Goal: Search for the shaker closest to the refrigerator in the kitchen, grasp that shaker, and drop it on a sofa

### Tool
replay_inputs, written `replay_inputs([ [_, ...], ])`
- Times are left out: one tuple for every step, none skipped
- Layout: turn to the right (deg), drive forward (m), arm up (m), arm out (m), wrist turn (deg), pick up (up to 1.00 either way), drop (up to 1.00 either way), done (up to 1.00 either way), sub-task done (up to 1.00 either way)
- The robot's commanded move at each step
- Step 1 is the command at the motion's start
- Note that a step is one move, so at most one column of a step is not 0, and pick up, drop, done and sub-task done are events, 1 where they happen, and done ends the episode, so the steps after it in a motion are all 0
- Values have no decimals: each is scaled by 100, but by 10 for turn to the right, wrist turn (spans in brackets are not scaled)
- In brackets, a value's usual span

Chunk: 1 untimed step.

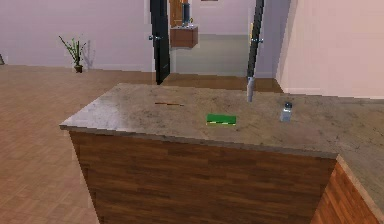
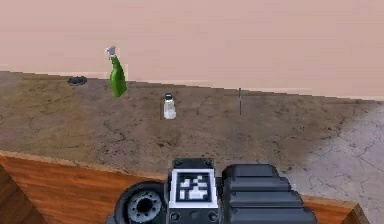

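Observation:
A small white shaker (image 1: pixel 286 111) with a dark cap stands near the right end of a speckled stone counter (image 1: pixel 130 115) in the forward view. In the arm side view the shaker (image 2: pixel 169 106) stands upright on the counter (image 2: pixel 290 140), right of a green spray bottle (image 2: pixel 117 74). The gripper's dark body (image 2: pixel 145 205) sits at the bottom edge, around a white marked square, nearer than the shaker. Its far end cannot be made out, so I cannot tell whether it holds anything.
A flat green thing (image 1: pixel 221 120), a thin dark stick (image 1: pixel 170 102) and a tall grey bottle (image 1: pixel 250 88) are on the counter. A dark round thing (image 2: pixel 76 81) lies at the far left. Beyond are a doorway (image 1: pixel 205 40), a potted plant (image 1: pixel 75 52) and brown floor.

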Motion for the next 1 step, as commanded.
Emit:
replay_inputs([
  [0,0,0,40,0,0,0,0,0],
])
